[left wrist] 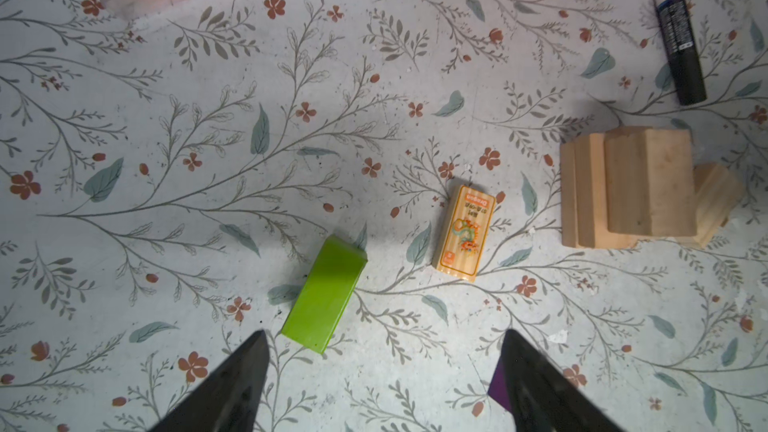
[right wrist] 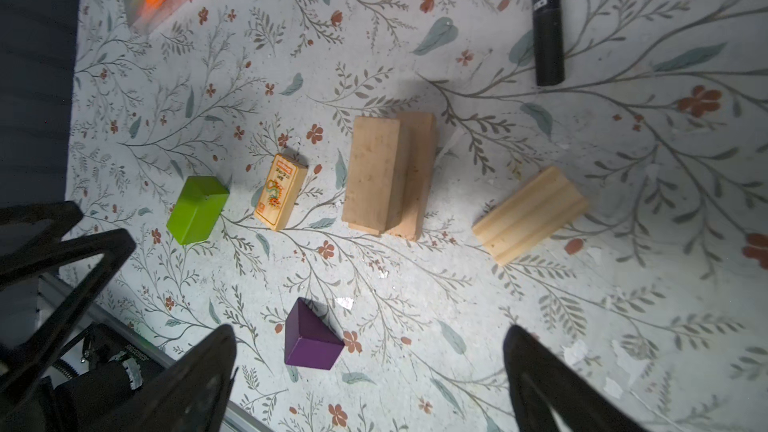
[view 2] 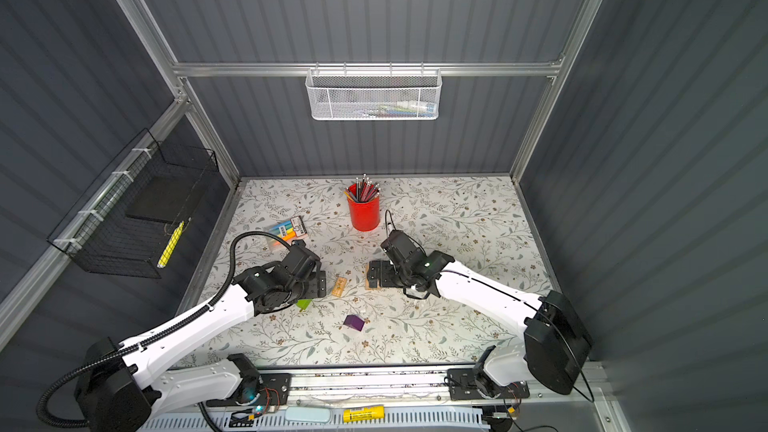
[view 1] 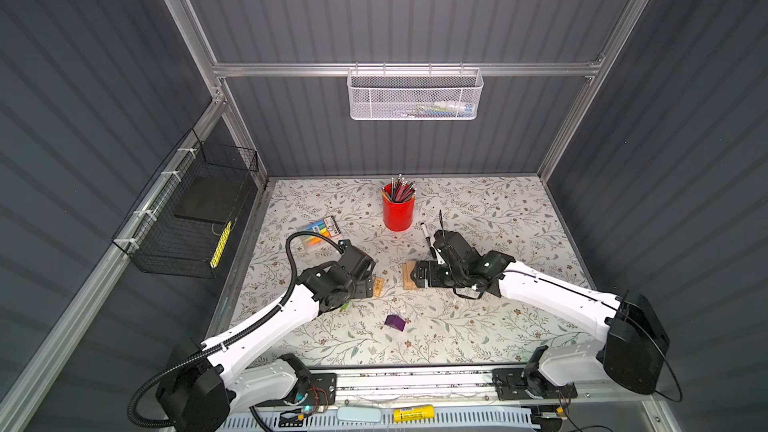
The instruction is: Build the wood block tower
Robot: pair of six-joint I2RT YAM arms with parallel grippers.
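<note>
Floral-patterned tabletop (view 1: 478, 326) fills the floor of this grey, ribbed-wall booth, with a white mesh basket (view 1: 413, 95) hung on the back rail and a black wire basket (view 1: 187, 218) on the side wall. Toward the back stand a red pencil cup (view 1: 398, 211) and a highlighter pack (view 1: 322, 230), and a black marker (left wrist: 675, 31) lies near the work.

What there is of the wood block tower (right wrist: 386, 176) sits mid-table: one tan brick lying offset atop another (hardly a tower yet). A ridged tan block (right wrist: 530, 214) lies apart from it on the side away from the other loose pieces. The green block (left wrist: 326, 295), printed block (left wrist: 464, 232) and purple block (right wrist: 311, 336) are loose on the table, none touching.

The right gripper (right wrist: 370, 332) hangs above the pile, jaws spread wide and empty. The left gripper (left wrist: 385, 338) is likewise parted with nothing in it, and the green block lies just ahead of one finger. I'd guess the spread suits both arms, each with loose pieces on its own side, and that the green one is the left arm's natural pick.
</note>
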